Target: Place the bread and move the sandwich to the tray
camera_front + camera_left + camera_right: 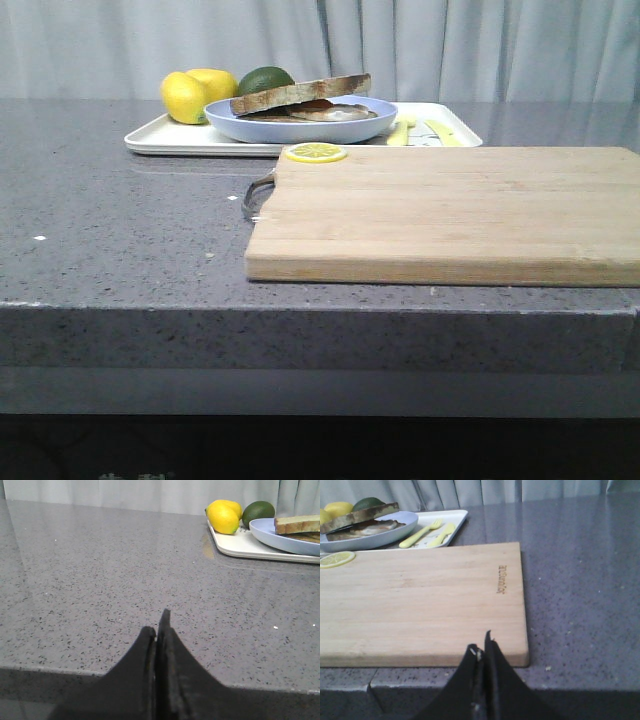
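Grey speckled stone counter [120, 230] with pale curtains [450, 45] hung behind it, that's the whole setting. Both grippers are seen low at the near edge of the counter: the left gripper [159, 630] has its black fingers pressed flat together with nothing between them, over bare stone, and the right gripper [482, 647] is closed up the same way, empty, right at the near edge of the wooden cutting board [450, 215]. Neither arm is caught in the front view. On the board, only a lemon slice [316, 153] is found, tucked up at the far-left corner, roughly 11 o'clock on the board, and a metal handle [255, 195] sticks out of its left side. Past the board, at about 11 o'clock from it, the white tray [170, 140] is laid across the back of the counter. A pale blue plate [300, 125] is set on the tray, and the sandwich [330, 112] is lying in that plate, with the bread [300, 93] laid on top of it at a tilt, crust side up. At 9 o'clock from the plate, still on the tray, two lemons [190, 95] and a dark green avocado [265, 79] are bunched together. At 3 o'clock from the plate some yellow plastic cutlery [420, 132] is lying on the tray, fork clearly visible from the right wrist view.
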